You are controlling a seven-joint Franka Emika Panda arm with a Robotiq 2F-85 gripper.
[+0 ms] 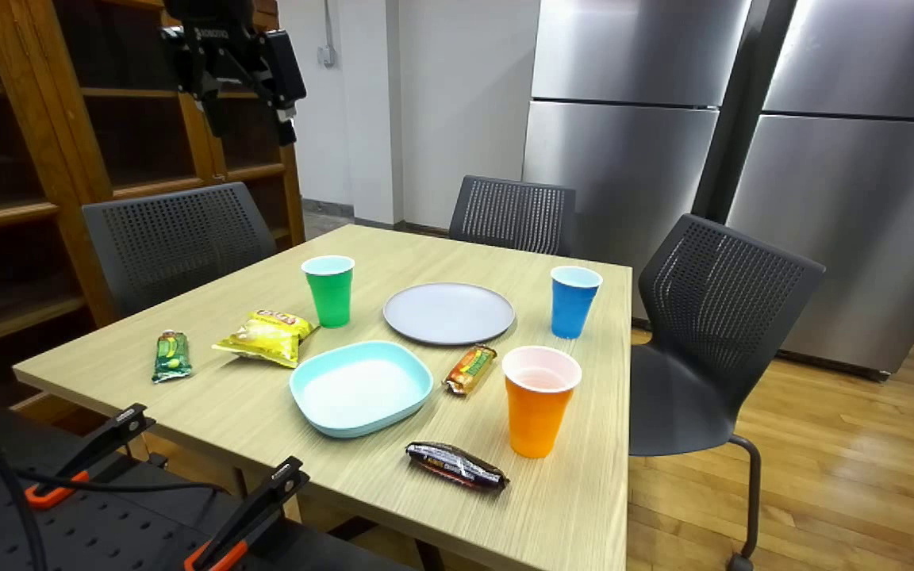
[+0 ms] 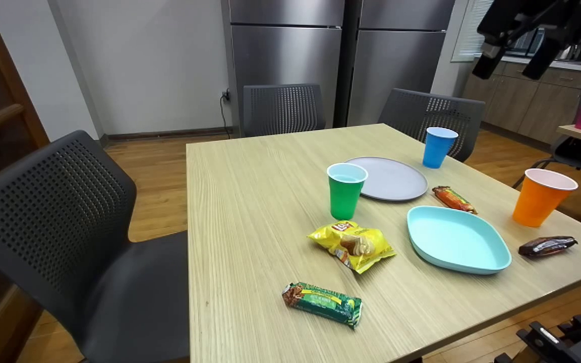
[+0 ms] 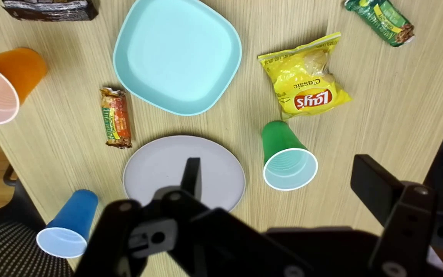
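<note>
Your fingers (image 3: 375, 188) wide apart, holding nothing, high above worktop (image 2: 250, 227). In wrist view, green cup (image 3: 287, 157) shows between them: upright below, long axis vertical, just beside yellow chip bag (image 3: 306, 80).
</note>
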